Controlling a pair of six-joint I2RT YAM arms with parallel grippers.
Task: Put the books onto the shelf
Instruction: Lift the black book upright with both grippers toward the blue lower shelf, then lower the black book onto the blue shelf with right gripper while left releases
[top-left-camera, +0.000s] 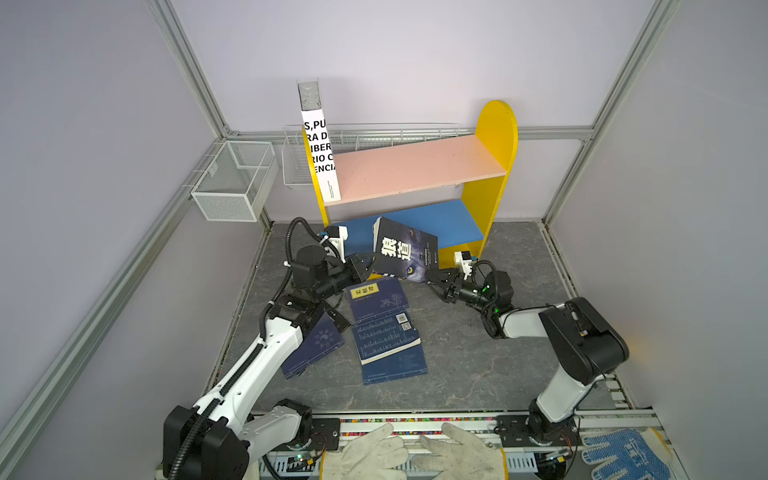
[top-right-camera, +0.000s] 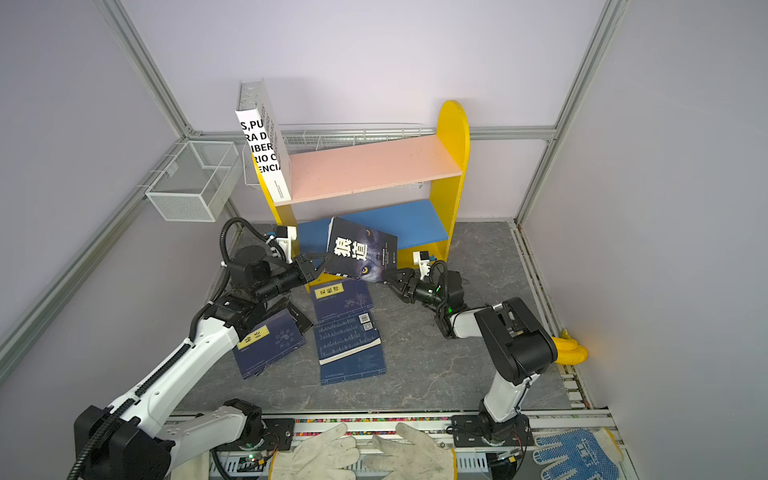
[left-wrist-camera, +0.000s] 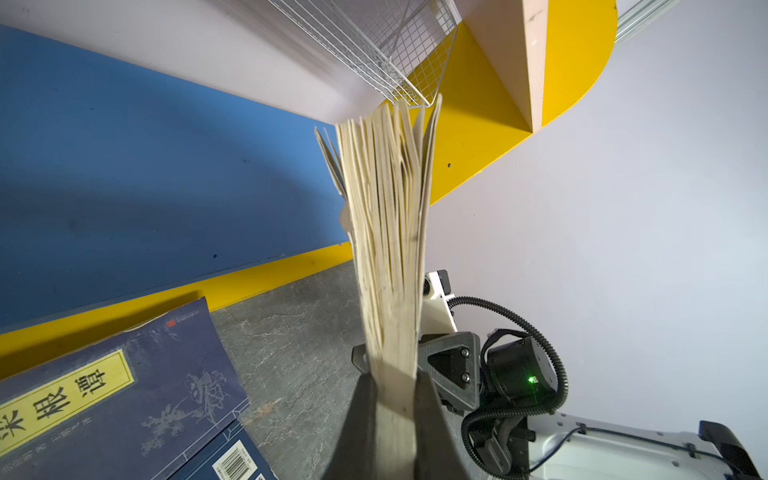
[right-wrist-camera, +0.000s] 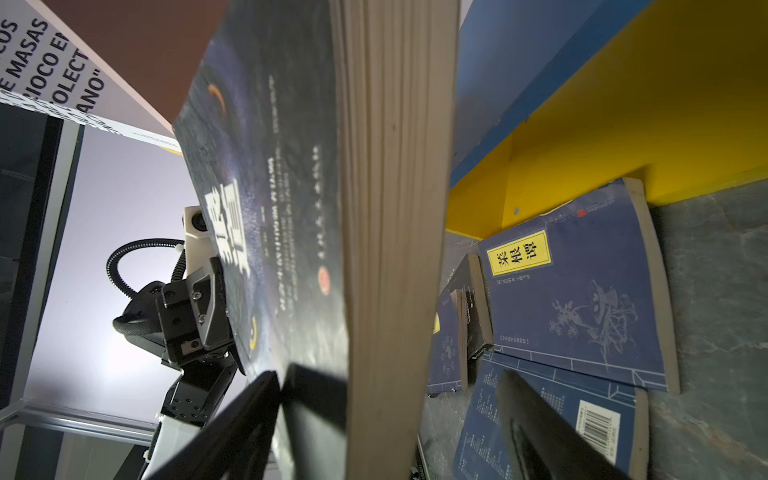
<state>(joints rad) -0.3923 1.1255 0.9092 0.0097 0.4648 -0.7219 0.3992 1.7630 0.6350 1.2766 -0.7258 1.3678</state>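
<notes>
A black book (top-left-camera: 405, 249) (top-right-camera: 361, 249) hangs tilted in front of the blue lower board (top-left-camera: 449, 220) of the shelf (top-left-camera: 494, 166). My left gripper (top-left-camera: 368, 266) (left-wrist-camera: 395, 415) is shut on its lower left edge, and its cream pages (left-wrist-camera: 386, 249) fan out beyond the jaws. My right gripper (top-left-camera: 432, 280) (right-wrist-camera: 392, 378) is open around the book's lower right corner (right-wrist-camera: 395, 208). One of its fingers (right-wrist-camera: 540, 432) stands clear of the back cover. A white book (top-left-camera: 320, 153) stands on the pink board (top-left-camera: 415, 166). Several navy books (top-left-camera: 374, 299) (top-left-camera: 386, 345) (top-left-camera: 316, 345) lie on the floor.
A white wire basket (top-left-camera: 232, 183) hangs on the left wall, and another (top-left-camera: 374, 133) runs behind the shelf. White gloves (top-left-camera: 374, 453) and a blue glove (top-left-camera: 623, 453) lie on the front rail. The grey floor (top-left-camera: 478, 353) is bare to the right of the navy books.
</notes>
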